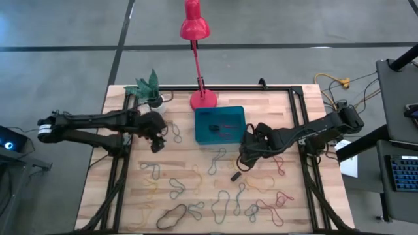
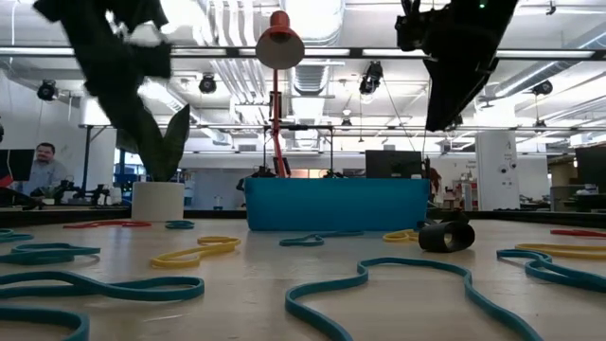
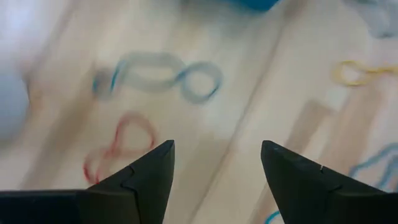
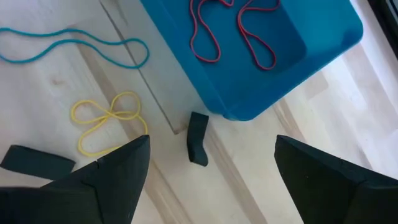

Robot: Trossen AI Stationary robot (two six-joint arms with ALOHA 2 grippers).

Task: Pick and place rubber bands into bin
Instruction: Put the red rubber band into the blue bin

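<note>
Nearest to us in the low view, teal elastic loops [image 2: 398, 284] sprawl across the pale wooden plank surface [image 1: 196, 202], which carries everything. We see the shallow rectangular teal-blue plastic bin [image 1: 220, 124] toward the far middle of the surface, just in front of the red desk lamp's round base [image 1: 203, 99]; red rubber bands [image 4: 233, 31] lie inside it. Our left gripper [image 1: 157, 140] hangs over the surface to the bin's left, its fingers [image 3: 146, 180] partly open and empty above a red loop [image 3: 121, 146] and a blue loop [image 3: 161, 78]. Our right gripper [image 1: 243, 155] hovers just beside the bin's near right corner, fingers [image 4: 106, 180] wide and holding nothing. Many thin rubber bands in mixed colours [image 1: 215, 196] lie scattered over the near half. A small black piece [image 4: 198, 146] lies just beside the bin's corner, and a yellow band [image 4: 109, 121] lies near it.
</note>
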